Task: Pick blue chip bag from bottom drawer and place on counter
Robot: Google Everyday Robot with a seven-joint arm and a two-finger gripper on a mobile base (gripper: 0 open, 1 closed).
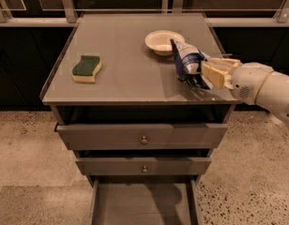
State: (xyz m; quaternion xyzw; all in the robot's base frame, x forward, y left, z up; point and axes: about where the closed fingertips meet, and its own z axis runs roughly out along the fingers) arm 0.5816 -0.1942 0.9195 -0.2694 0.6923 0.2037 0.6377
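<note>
The blue chip bag (186, 62) is crumpled, blue and white, and hangs upright over the right part of the counter (125, 74), just below the white bowl. My gripper (206, 70) reaches in from the right on a white arm and is shut on the bag's right side, its tan fingers (215, 74) pinching the foil. The bag's lower end is at or just above the counter surface. The bottom drawer (144, 205) is pulled out at the bottom of the view, and its grey floor shows nothing in it.
A white bowl (163, 41) stands at the counter's back right, close behind the bag. A green-and-yellow sponge (87, 68) lies at the left. Two knobbed drawers (143, 136) sit slightly open below the counter. A railing runs behind; speckled floor surrounds the cabinet.
</note>
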